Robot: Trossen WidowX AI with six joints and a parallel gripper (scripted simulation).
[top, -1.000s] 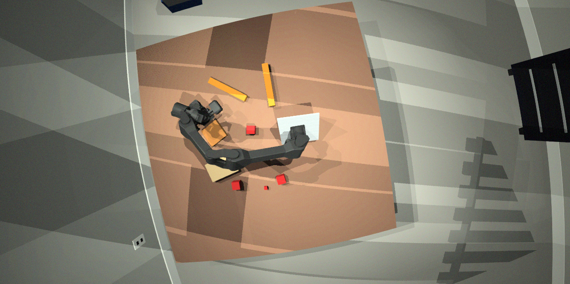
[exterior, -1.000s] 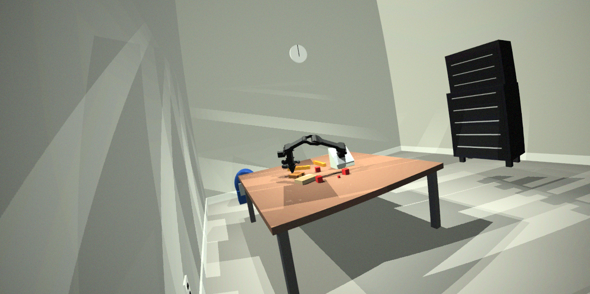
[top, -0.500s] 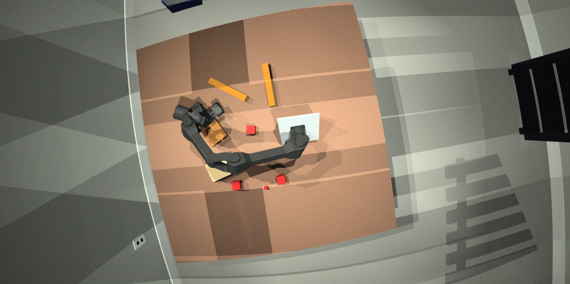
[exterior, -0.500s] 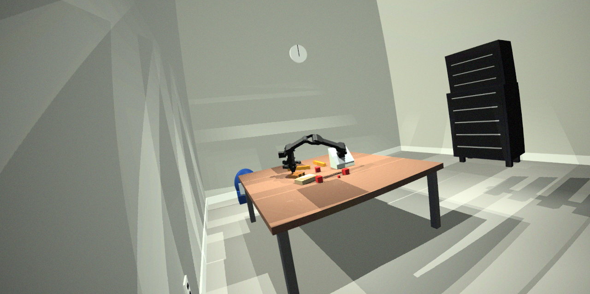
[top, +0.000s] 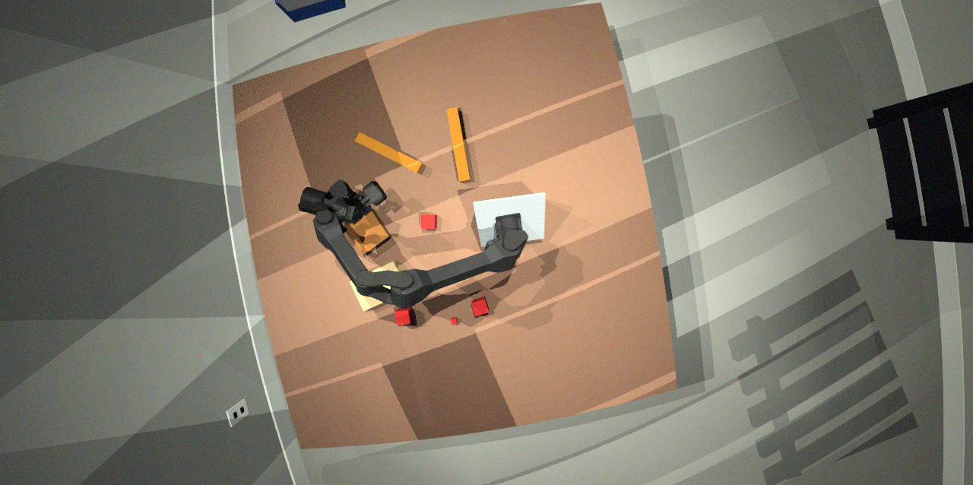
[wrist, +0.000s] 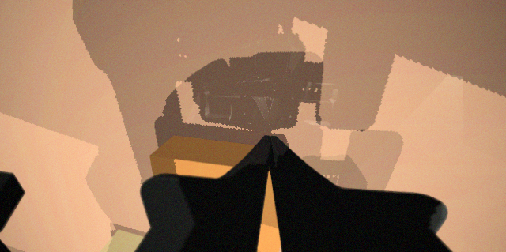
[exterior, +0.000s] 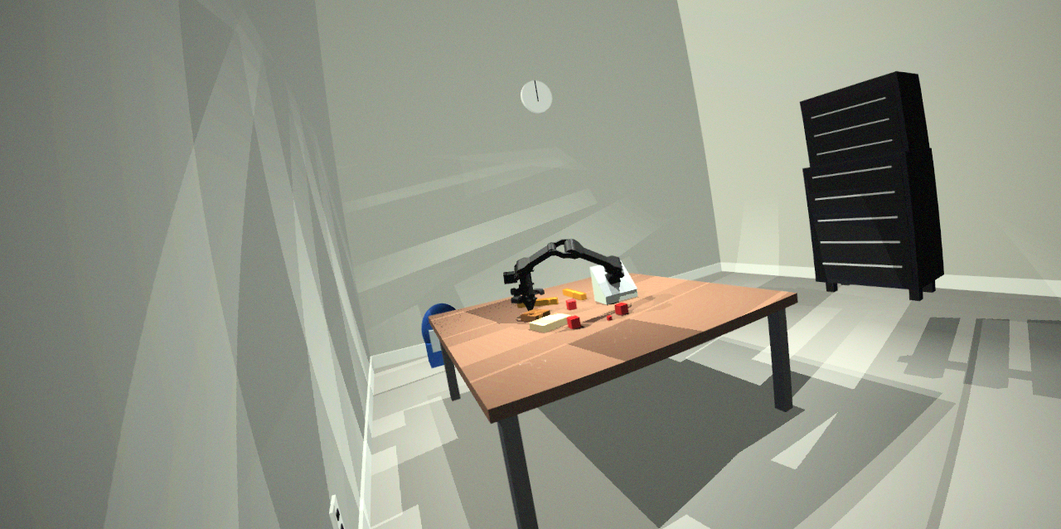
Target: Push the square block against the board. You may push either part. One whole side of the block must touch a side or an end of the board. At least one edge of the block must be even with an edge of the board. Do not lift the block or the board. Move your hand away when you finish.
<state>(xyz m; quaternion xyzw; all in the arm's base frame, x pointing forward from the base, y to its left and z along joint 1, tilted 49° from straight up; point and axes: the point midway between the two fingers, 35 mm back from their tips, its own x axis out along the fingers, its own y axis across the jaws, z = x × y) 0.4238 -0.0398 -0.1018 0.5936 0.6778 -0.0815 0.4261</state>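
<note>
The orange-brown square block [top: 375, 230] [exterior: 535, 316] [wrist: 202, 150] lies on the table, left of the red cube in the top view. The pale yellow board [top: 366, 299] [exterior: 546, 322] [wrist: 126, 241] lies nearby, below the block in that view and partly under the arm. A gap shows between block and board. My gripper [top: 352, 216] [exterior: 530, 308] [wrist: 269, 141] is shut and empty, low at the block's edge away from the board. The fingers hide part of the block in the wrist view. Whether they touch it, I cannot tell.
A red cube [top: 428, 222] [exterior: 571, 303] lies right of the block. Another red cube [top: 404, 316] [exterior: 573, 322] is close to the board. Two orange bars [top: 389, 152] [top: 458, 145] lie farther back. A white wedge [top: 532, 215] [exterior: 602, 290] stands by the arm's base.
</note>
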